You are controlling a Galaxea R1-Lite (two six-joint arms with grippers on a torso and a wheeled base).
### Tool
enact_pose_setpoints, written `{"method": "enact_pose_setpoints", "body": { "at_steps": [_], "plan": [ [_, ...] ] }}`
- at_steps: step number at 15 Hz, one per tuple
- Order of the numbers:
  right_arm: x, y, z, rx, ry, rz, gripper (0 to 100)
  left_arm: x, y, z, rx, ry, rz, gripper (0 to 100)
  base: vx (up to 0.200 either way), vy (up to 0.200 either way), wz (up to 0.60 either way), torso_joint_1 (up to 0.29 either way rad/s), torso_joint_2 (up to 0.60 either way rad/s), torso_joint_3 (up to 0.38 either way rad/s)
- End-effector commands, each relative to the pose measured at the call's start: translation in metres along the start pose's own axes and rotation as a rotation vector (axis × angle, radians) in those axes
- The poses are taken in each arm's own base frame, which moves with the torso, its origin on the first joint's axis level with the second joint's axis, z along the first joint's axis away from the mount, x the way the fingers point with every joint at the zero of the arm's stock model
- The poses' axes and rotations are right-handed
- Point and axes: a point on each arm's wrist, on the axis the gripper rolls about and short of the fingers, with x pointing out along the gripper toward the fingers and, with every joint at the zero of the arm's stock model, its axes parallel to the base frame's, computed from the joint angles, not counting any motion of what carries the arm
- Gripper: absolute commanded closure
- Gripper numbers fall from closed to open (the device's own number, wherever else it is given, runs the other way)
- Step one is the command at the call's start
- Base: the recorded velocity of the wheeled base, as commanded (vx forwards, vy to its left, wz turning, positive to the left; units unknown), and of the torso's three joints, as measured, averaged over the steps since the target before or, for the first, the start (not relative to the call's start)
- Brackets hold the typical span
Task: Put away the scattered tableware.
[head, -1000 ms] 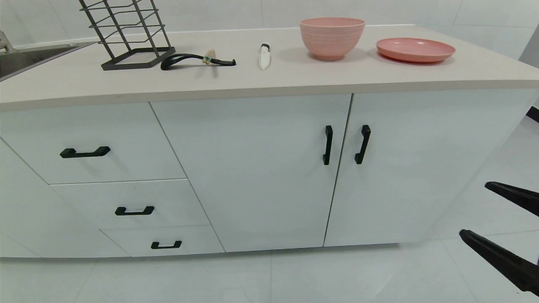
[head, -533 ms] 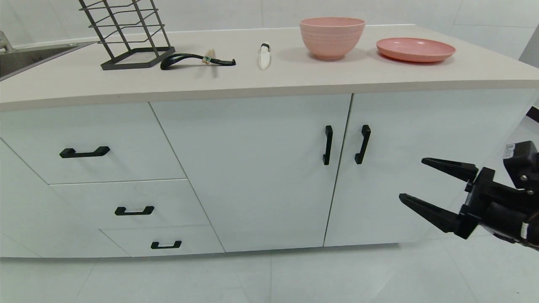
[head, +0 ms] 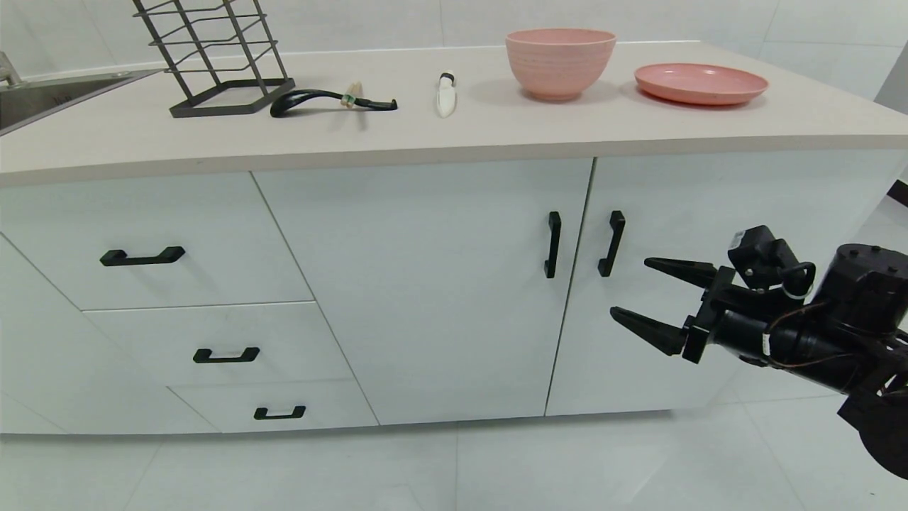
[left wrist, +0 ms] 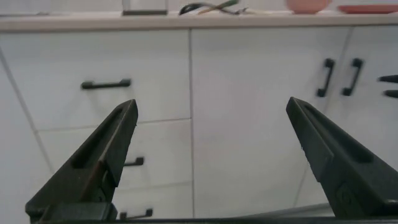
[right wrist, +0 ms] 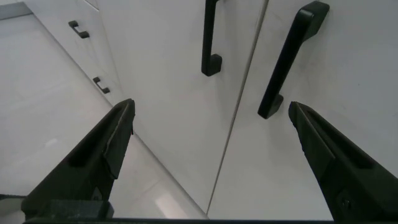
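Hovering open and empty with the right gripper (head: pixel 629 287) just beside the right door handle (head: pixel 611 243), probably to pull it and stow the bowl (head: pixel 560 62).

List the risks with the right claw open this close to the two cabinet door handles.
1. The right claw is open near the right door handle and the left door handle, which sit close together; it may grab the wrong one.
2. A fingertip might jab the right door.

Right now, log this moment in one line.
right claw: open, facing black bar handle on white right-hand cabinet door | left claw: open | pink ribbed bowl, pink flat plate: on beige countertop
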Motion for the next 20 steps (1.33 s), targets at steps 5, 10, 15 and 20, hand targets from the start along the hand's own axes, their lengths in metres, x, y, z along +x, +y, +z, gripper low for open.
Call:
{"method": "enact_pose_setpoints", "body": {
  "at_steps": [5,10,15,20],
  "plan": [
    [-0.008,0.004,0.011,-0.015,-0.024,-0.001,0,0.087,0.004,0.058,0.166,0.162,-0.379,0,0.000,0.000,0.00,0.000,0.00,0.000],
    [-0.021,0.012,0.020,-0.024,-0.038,-0.003,0,0.177,-0.002,0.010,0.175,0.205,-0.884,0,0.000,0.000,0.00,0.000,0.00,0.000],
    [-0.024,0.014,0.023,-0.031,-0.046,-0.001,0,0.231,-0.029,-0.036,0.107,0.167,-1.166,0,0.000,0.000,0.00,0.000,0.00,0.000],
    [-0.016,0.023,0.024,-0.026,-0.056,0.042,0,0.281,-0.086,-0.032,-0.030,0.135,-1.296,0,0.000,0.000,0.00,0.000,0.00,0.000]
  ]
}}
